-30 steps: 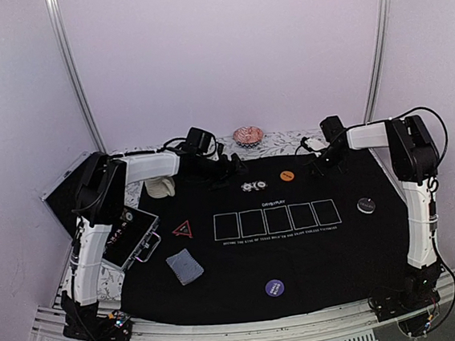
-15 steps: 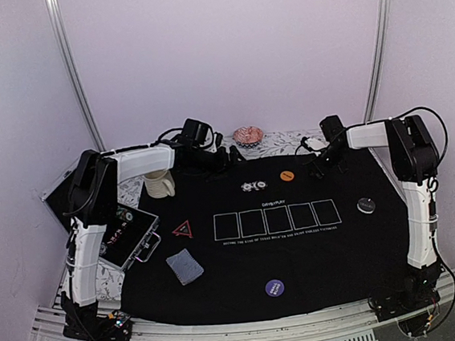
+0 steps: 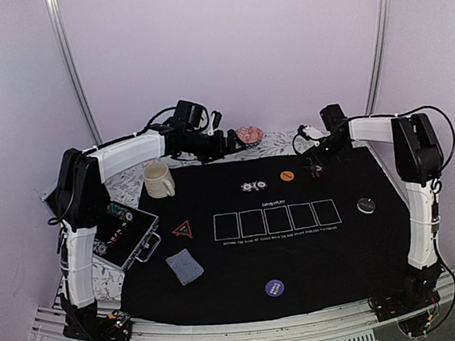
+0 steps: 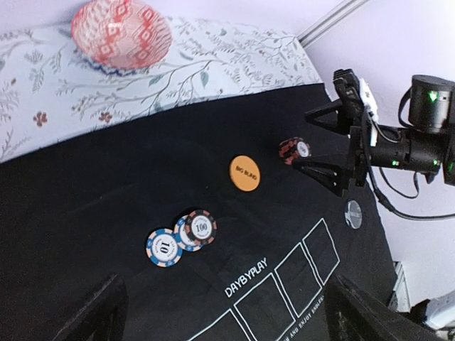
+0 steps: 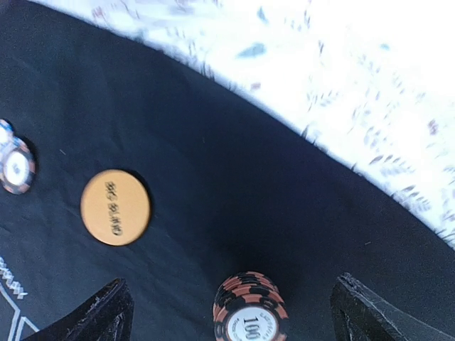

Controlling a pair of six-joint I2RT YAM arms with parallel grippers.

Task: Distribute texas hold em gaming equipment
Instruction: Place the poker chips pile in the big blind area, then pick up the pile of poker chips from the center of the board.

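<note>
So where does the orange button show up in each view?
Top external: orange button just right of centre.
Left wrist: mid-frame.
Right wrist: left of centre.
Shared landmark: the chip pair close to it in every view, lower left of it in the left wrist, at the left edge in the right wrist.

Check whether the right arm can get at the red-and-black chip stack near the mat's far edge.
Probably yes. The right gripper hangs over the chip stack with its jaws open wide either side, and the orange button lies well apart, so nothing seems to block it.
</note>
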